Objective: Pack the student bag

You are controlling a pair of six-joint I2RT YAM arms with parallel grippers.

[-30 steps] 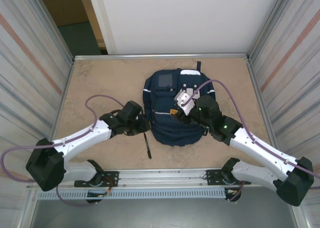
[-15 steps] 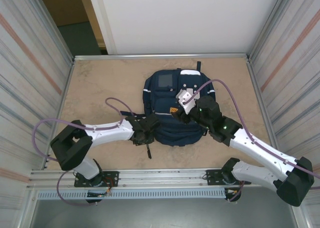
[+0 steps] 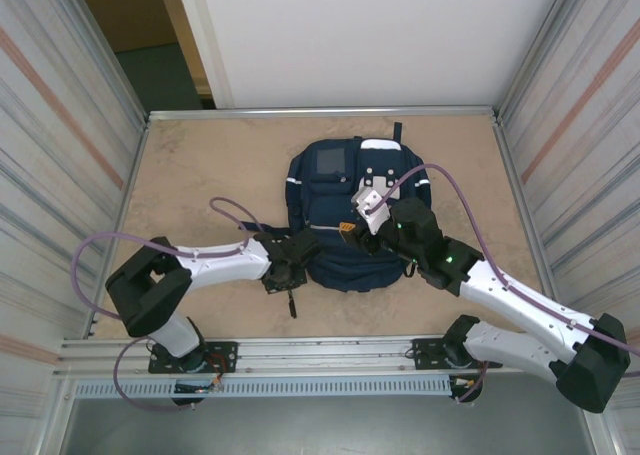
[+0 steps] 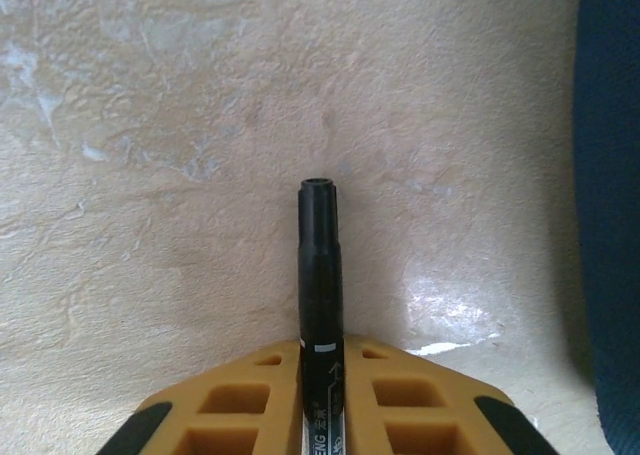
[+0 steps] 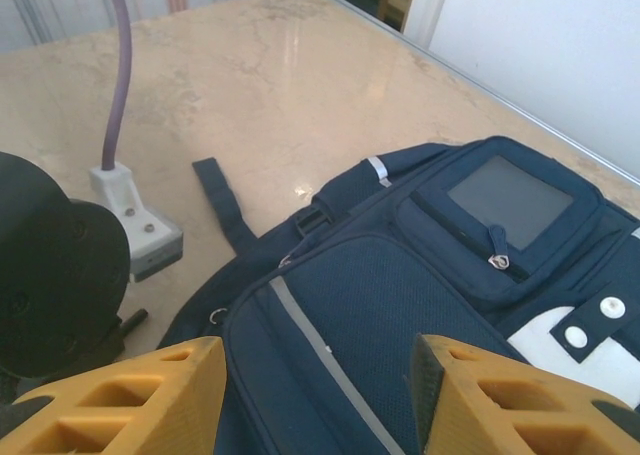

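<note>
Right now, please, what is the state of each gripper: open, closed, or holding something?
Left gripper: jaws closed on the black marker.
Right gripper: jaws open, holding nothing, above the student bag.

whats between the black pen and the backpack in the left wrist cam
Nothing: in the left wrist view the stretch of table between the pen and the student bag is bare beige surface.
</note>
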